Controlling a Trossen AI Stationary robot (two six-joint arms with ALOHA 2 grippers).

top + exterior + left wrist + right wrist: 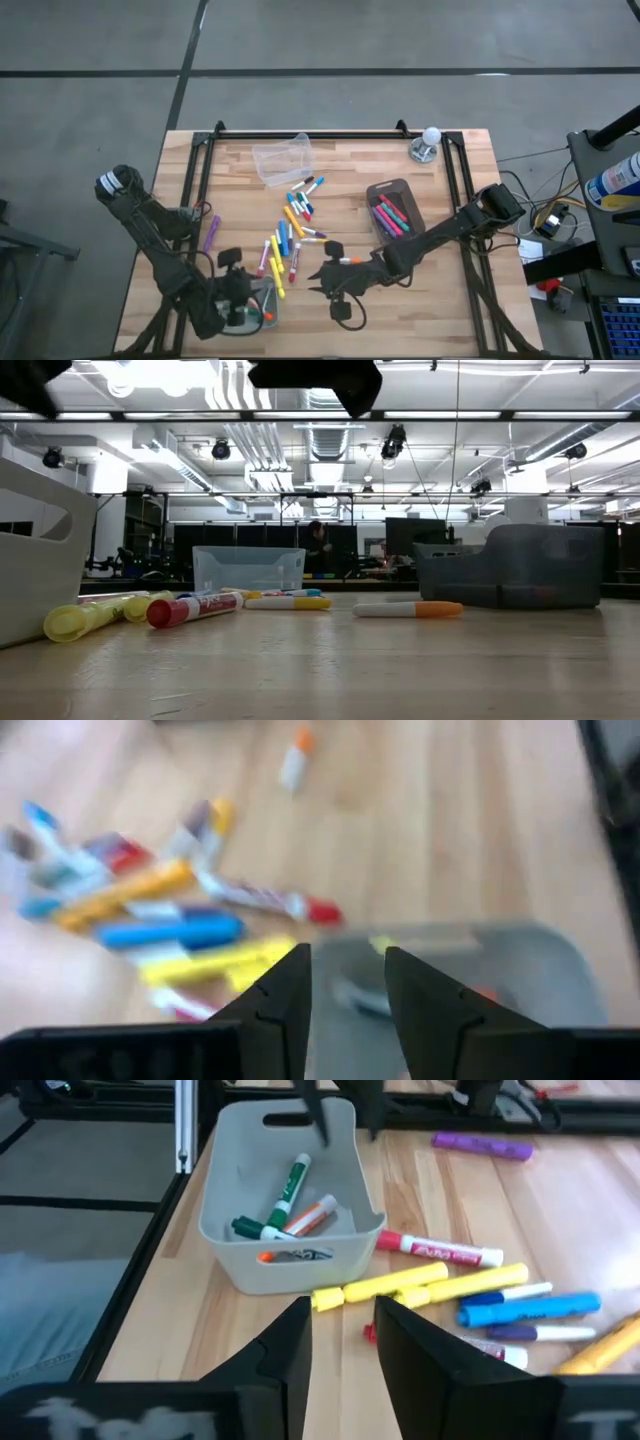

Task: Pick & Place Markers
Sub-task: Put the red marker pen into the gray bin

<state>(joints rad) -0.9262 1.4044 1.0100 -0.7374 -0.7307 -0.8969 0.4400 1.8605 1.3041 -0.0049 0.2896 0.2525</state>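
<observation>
Several markers in mixed colours lie loose mid-table, and one orange-capped marker lies apart nearer my right arm. A light grey bin at the near left holds a green marker, an orange one and others. My left gripper hangs open above this bin, nothing between its fingers. My right gripper is open and raised over the table to the right of the pile, pointing at the bin, its fingers bare. A purple marker lies alone at the left.
A clear bin stands at the far middle. A dark grey bin holding red and pink markers sits right of the pile. A white ball on a stand is at the far right. Black frame rails run along the table's sides.
</observation>
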